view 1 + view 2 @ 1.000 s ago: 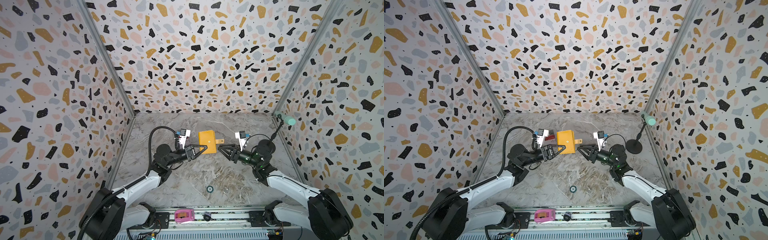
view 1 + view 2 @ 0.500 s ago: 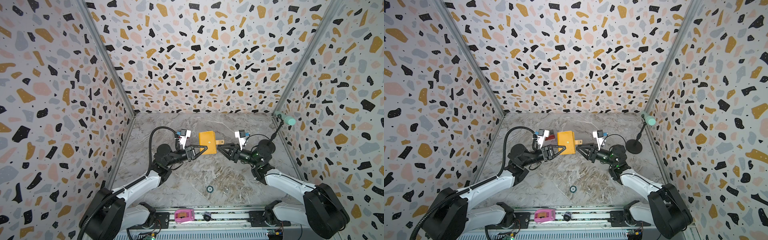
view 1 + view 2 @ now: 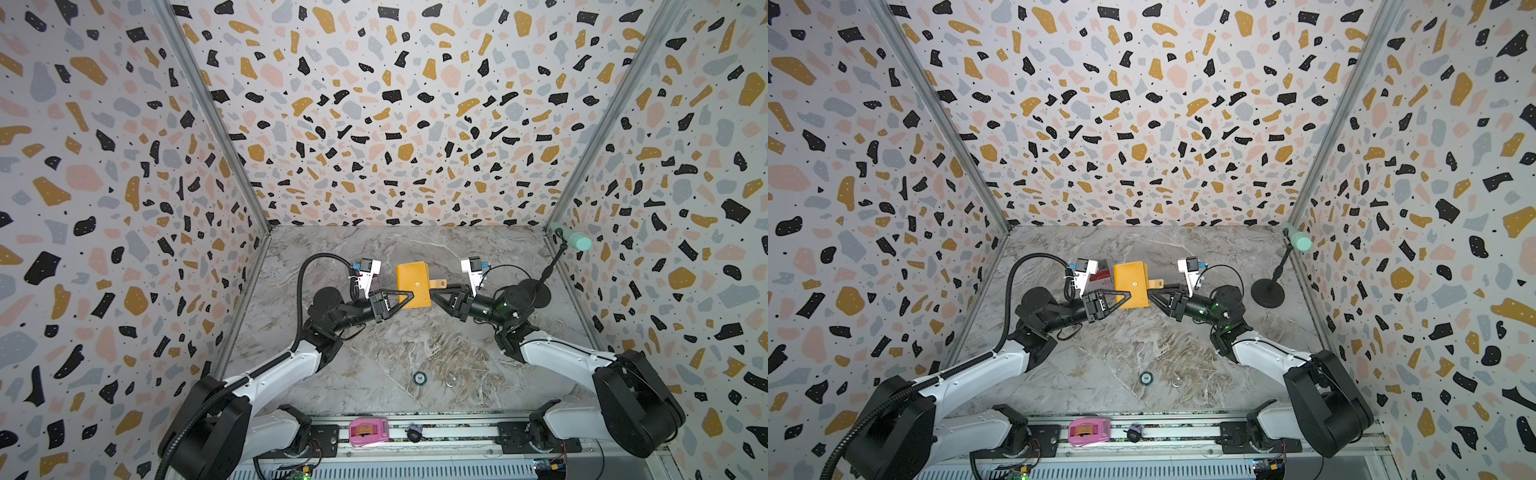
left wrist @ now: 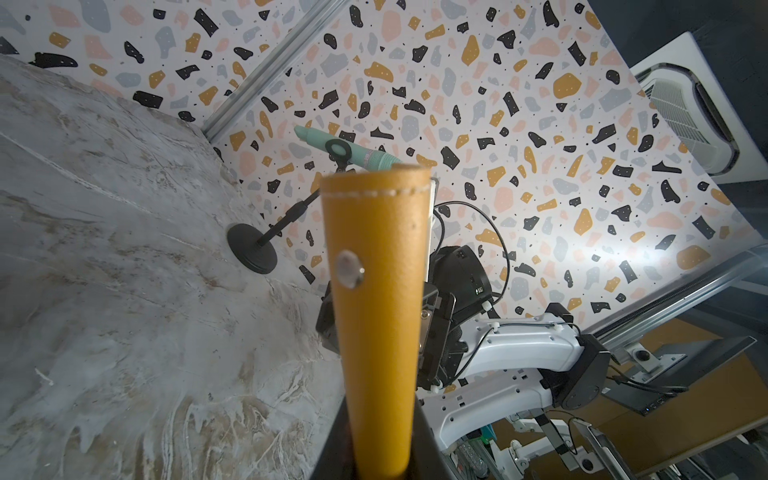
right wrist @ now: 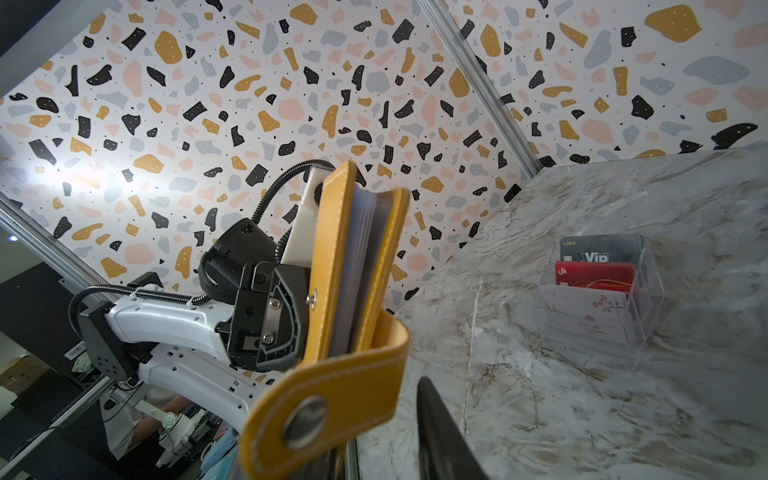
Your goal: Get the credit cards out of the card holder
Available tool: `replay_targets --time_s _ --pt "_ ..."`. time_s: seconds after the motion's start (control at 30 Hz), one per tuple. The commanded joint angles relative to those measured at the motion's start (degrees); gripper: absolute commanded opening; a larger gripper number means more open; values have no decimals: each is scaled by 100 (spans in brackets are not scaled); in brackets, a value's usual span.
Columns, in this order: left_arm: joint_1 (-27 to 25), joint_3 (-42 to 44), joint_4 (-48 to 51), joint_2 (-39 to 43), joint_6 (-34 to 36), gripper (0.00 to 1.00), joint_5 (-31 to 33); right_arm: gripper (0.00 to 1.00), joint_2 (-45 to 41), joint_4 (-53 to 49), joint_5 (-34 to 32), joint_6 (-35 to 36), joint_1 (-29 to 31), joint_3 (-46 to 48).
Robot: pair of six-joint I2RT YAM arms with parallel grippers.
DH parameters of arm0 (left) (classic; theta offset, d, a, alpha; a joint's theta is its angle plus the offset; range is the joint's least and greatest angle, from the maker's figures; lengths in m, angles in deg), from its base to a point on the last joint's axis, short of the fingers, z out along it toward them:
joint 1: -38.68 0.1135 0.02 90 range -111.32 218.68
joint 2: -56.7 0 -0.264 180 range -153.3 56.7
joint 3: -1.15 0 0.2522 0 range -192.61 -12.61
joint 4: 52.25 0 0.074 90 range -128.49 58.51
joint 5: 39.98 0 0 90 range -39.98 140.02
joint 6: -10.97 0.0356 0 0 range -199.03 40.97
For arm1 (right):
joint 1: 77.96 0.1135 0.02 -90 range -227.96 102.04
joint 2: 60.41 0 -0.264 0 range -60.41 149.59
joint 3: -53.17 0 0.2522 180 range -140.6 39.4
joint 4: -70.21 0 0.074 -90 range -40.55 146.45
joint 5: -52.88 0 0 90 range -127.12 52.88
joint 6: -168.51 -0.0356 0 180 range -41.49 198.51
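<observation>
Left gripper (image 3: 404, 297) is clamped on the yellow wallet (image 3: 412, 283), gripping the side away from its snap tab (image 3: 437, 284). The wallet looks lifted clear of the table (image 3: 415, 345). My read is that the left arm is acting as a vise, so the tab points straight at the right gripper (image 3: 435, 293).

Right jaws are apart with the tab just ahead of them, seemingly between them. In the right wrist view one finger (image 5: 440, 432) sits beside the tab with a gap. The other finger is hidden behind the tab, so there's no grip yet. The snap is undone, the covers are slightly parted and grey sleeves show.

View differences:
- **Right wrist view:** the only one that shows the cards (image 5: 598, 270) clearly (black Vip, red, white). They stand in a clear stand (image 5: 652, 286) on the table, well past the wallet from the right gripper.
- **Top view:** the stand is just a sliver behind the left arm's wrist camera.
- **Left wrist view:** gives only the wallet's outer cover and stud (image 4: 350, 270), with the jaws at its base.

Can't tell whether the sleeves hold any cards.
</observation>
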Motion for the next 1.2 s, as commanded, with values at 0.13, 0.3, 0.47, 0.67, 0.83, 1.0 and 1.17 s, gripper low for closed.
replay_targets --time_s 0.13,0.3,0.47,0.67,0.83,1.0,1.17 --pt "-14 -19 -376 170 86 2 -113 28 76 532 -11 -250 75 -172" --pt "-10 2 -491 92 17 2 -113 23 154 764 119 -399 94 -200" --pt "-12 12 -518 72 8 2 -87 15 209 964 179 -538 106 -203" --pt "-13 28 -505 72 33 3 -78 7 139 858 102 -504 107 -167" --pt "-13 -12 -9 175 339 17 46 2 62 708 52 -426 100 -150" --pt "-10 -251 1515 523 1379 42 613 0 -94 412 -51 -273 84 -128" --pt "-11 -469 2810 872 2144 57 1326 0 -208 42 -155 -114 74 -126"
